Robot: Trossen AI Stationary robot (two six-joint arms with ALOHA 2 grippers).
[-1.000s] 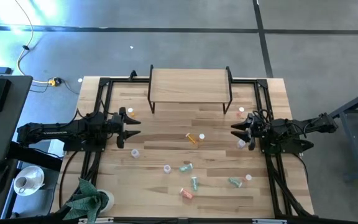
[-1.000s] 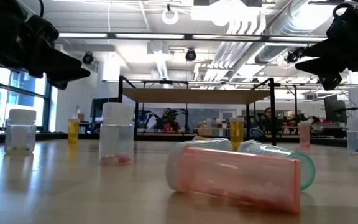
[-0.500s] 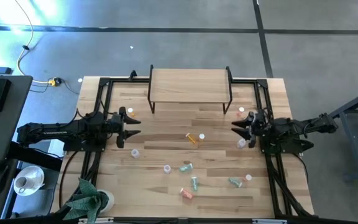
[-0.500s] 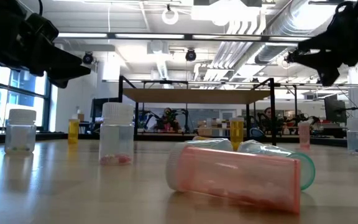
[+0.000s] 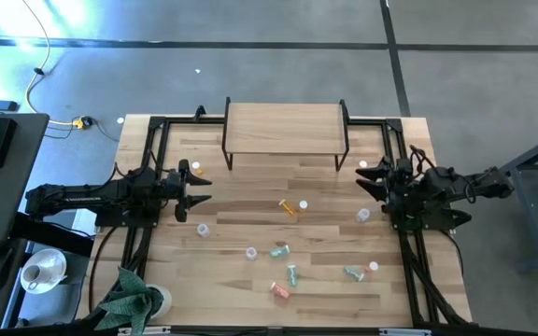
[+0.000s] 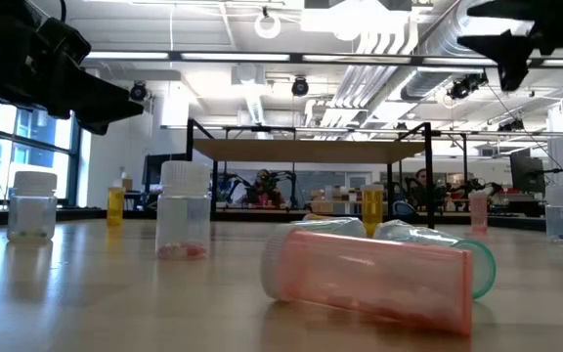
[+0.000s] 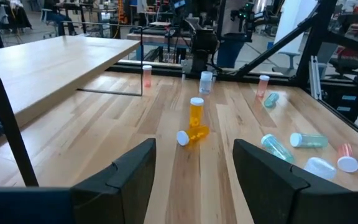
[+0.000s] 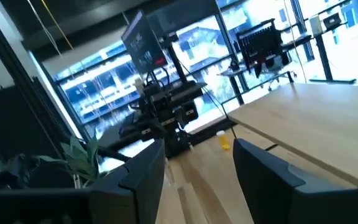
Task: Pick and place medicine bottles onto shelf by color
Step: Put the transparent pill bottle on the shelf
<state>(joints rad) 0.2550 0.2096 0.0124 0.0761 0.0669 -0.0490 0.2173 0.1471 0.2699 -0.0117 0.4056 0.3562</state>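
Small medicine bottles lie scattered on the wooden table: an orange pair (image 5: 290,206), one upright (image 7: 196,111) and one on its side (image 7: 191,134), green ones (image 5: 279,250), a pink one lying down (image 6: 369,279) and clear ones (image 5: 362,215). The shelf (image 5: 285,128) stands at the far edge with its top bare. My left gripper (image 5: 204,189) hovers open at the table's left side, nothing between its fingers (image 7: 194,174). My right gripper (image 5: 362,179) is open and holds nothing, raised high at the right side (image 6: 487,44).
Black frame rails (image 5: 148,159) run along both sides of the table. A small orange bottle (image 5: 197,169) stands near the left arm and a white-capped one (image 5: 363,166) near the right. A green potted plant stands at the near left corner.
My right gripper has risen well above the table and tipped its fingers up, from slightly downward to about level. The bottles have stayed where they were.
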